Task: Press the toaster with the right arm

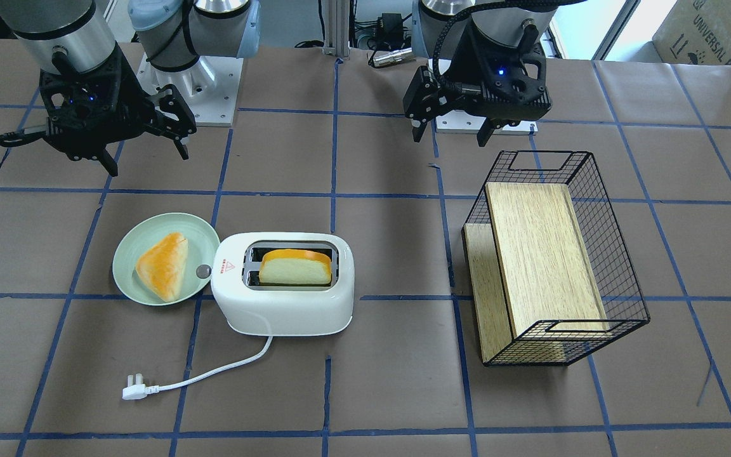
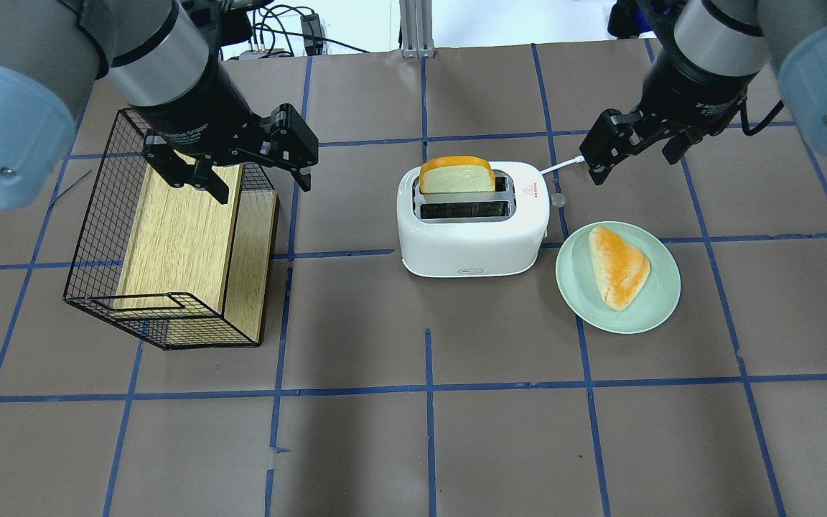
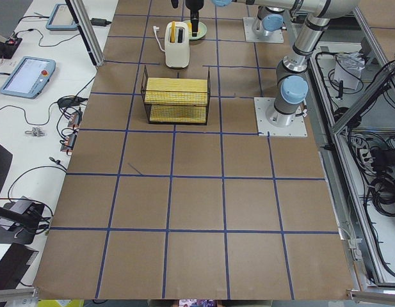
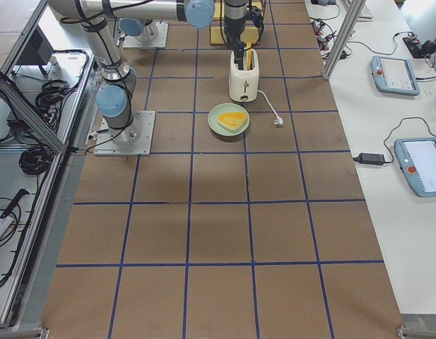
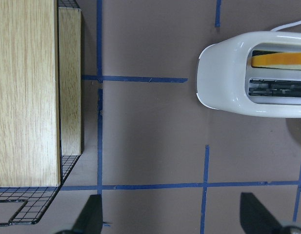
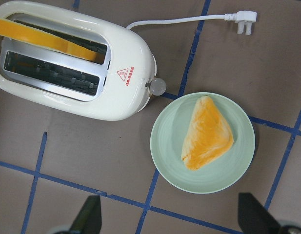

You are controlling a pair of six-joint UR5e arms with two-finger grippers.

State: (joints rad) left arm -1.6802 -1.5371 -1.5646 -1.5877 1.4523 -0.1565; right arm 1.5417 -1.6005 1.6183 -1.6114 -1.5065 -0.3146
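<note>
The white two-slot toaster (image 1: 283,304) stands mid-table with a bread slice (image 1: 294,268) upright in one slot. Its grey end knob (image 1: 203,271) and red triangle face the green plate (image 1: 125,254). It also shows in the overhead view (image 2: 471,244) and the right wrist view (image 6: 116,97). My right gripper (image 2: 636,161) is open and empty. It hovers above the table, beyond the toaster's knob end (image 2: 558,200) and clear of it; its fingertips (image 6: 87,217) are on my side of the plate. My left gripper (image 2: 259,179) is open and empty, over bare table beside the wire basket.
A green plate (image 2: 578,287) with a triangular bun (image 2: 618,266) sits against the toaster's knob end. The white cord and plug (image 1: 134,388) lie on the operators' side. A black wire basket (image 2: 97,230) holding a wooden board (image 2: 169,244) stands on my left.
</note>
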